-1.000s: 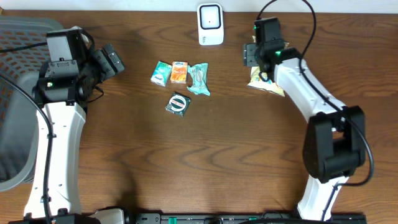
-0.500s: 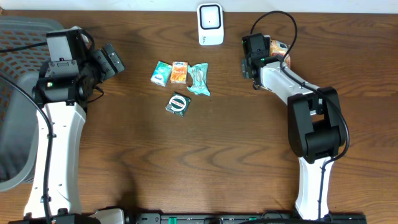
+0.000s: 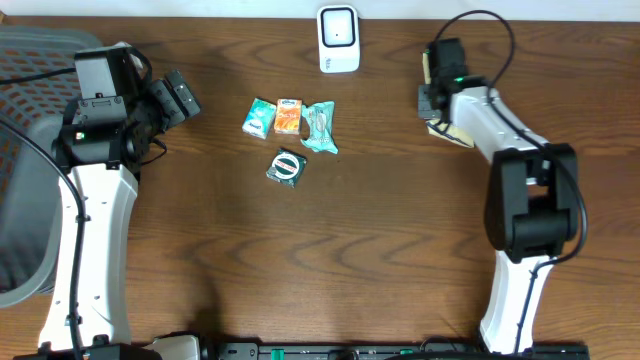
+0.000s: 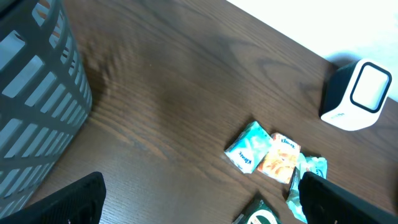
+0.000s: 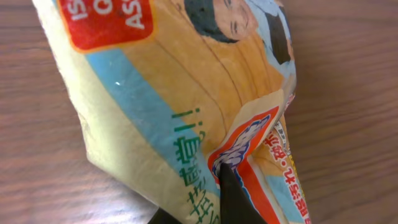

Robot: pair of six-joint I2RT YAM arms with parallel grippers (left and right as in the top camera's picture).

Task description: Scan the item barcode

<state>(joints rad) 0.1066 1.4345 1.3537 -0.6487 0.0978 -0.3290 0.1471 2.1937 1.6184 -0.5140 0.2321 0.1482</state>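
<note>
Pinching side: right gripper [image 5: 227, 190], pressed together, seemingly on snack packet [image 5: 155, 106] fold
Left gripper [image 4: 205, 202]: spread wide over table [image 4: 155, 93]

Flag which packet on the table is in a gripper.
The yellow snack bag right of the scanner: the right gripper is shut on its edge. The four small packets mid-table lie free, nothing touching them.

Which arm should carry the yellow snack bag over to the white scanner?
The right one. The right gripper is shut on the snack bag, quite near the scanner. The left gripper is open, holds nothing, and sits far off by the grey basket.
</note>
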